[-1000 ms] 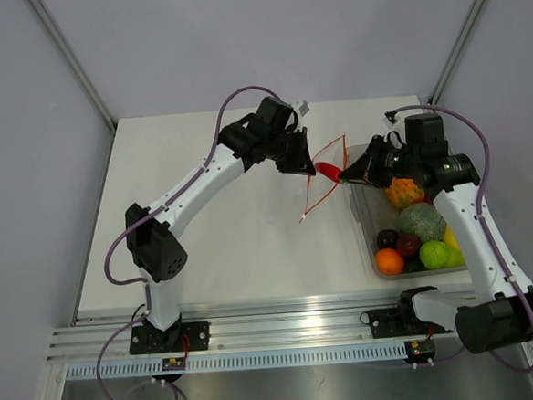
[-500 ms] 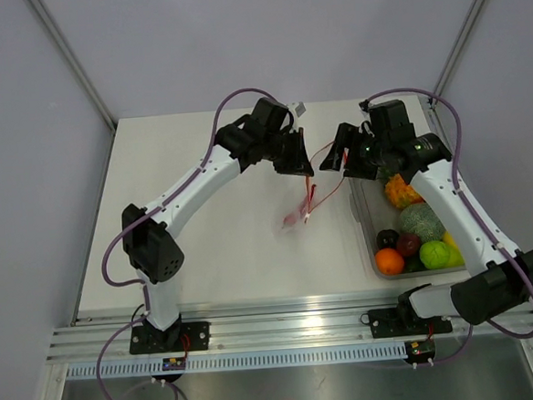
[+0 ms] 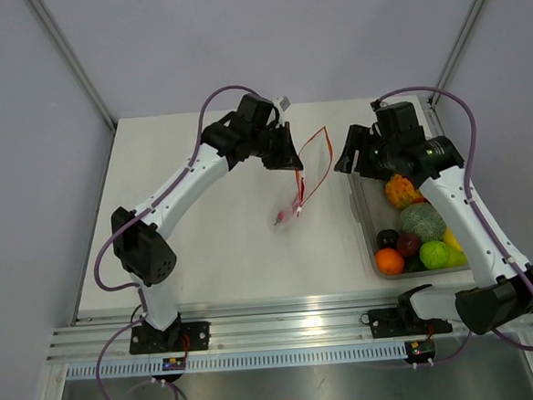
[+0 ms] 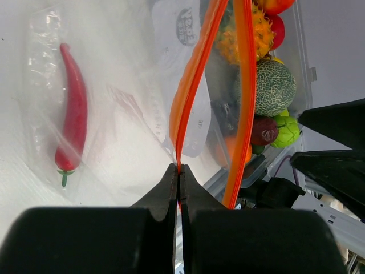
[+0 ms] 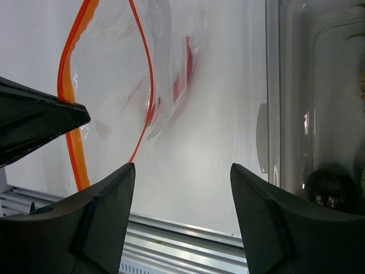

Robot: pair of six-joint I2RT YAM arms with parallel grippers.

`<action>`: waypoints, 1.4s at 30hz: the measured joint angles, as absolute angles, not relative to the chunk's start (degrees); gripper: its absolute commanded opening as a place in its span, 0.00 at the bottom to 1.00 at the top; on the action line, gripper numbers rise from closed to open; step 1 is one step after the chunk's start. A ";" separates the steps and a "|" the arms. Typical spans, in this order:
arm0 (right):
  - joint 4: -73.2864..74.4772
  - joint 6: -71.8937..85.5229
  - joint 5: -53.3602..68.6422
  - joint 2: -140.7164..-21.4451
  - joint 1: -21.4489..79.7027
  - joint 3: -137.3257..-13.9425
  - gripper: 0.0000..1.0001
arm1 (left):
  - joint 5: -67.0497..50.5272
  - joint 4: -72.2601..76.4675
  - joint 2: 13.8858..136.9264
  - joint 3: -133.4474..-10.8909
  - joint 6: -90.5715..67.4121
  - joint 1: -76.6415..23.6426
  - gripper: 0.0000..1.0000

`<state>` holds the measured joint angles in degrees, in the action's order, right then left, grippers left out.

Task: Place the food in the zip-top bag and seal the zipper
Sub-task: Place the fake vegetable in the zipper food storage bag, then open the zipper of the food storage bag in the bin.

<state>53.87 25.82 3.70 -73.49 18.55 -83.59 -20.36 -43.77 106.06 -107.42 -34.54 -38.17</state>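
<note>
White tabletop (image 3: 205,241): zip-top bag (image 3: 295,196) hangs from the left arm with its mouth gaping, one piece of food inside.
Left gripper (image 4: 178,171) is pinched tight on one side of the zipper (image 4: 197,74), partway along the strip; the other side bows away, so the mouth forms an open loop. Red chili pepper (image 4: 72,114) lies low in the bag, down near the table. Right gripper (image 5: 181,168) has its fingers spread and holds nothing, just beside the bag mouth, at the far left corner of the clear bin (image 3: 357,216). Remaining toy fruit (image 3: 421,221) sits in that bin: melon, orange, green and dark pieces.
</note>
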 measured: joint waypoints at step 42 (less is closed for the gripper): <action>47.42 25.12 5.67 -82.67 19.44 -77.21 0.30 | -13.34 -50.15 98.37 -103.31 -30.06 -37.54 0.00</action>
<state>47.42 25.12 5.67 -82.67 19.44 -77.21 -13.34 -50.15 98.37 -103.31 -30.06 -37.54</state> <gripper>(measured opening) 0.212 0.008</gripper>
